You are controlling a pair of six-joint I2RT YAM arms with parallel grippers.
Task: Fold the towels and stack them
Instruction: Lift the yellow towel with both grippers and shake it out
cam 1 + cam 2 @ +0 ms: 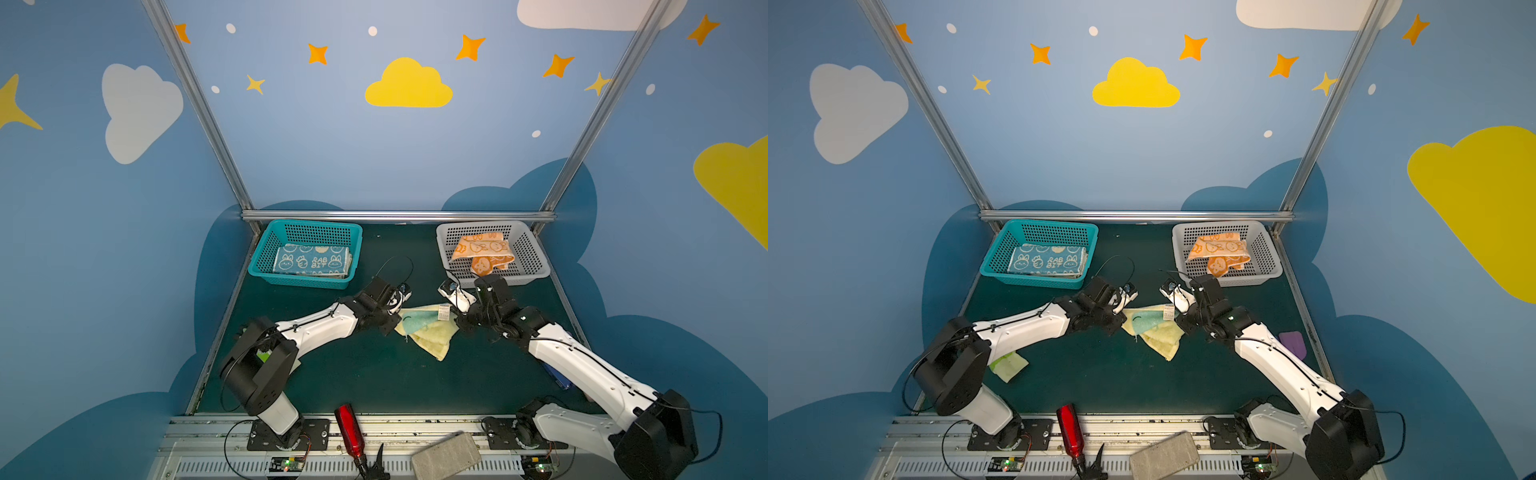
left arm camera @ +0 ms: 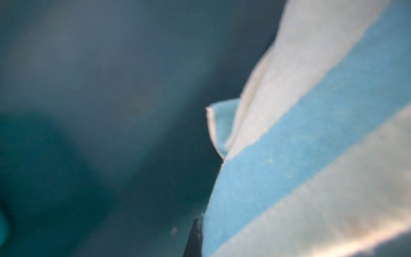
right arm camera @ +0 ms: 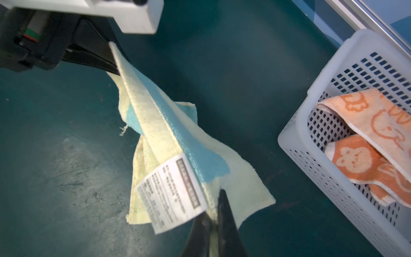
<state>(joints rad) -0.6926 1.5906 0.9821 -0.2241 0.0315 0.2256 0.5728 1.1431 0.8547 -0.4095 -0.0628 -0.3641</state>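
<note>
On the dark green table (image 1: 353,382), the left fingers (image 1: 392,326) and right fingers (image 1: 459,321) are clamped on the two ends of one edge of the pale yellow and light blue terry towel (image 1: 428,336), which is not yet folded. Beyond, a blue rabbit-print towel (image 1: 311,261) lies folded in the teal plastic basket (image 1: 299,284). Rumpled orange rabbit-print towelling (image 1: 482,251) waits in the white plastic basket (image 1: 536,270). Nothing obstructs.

Even indoor light; pale yellow towel (image 2: 311,93) blurred up close.
</note>
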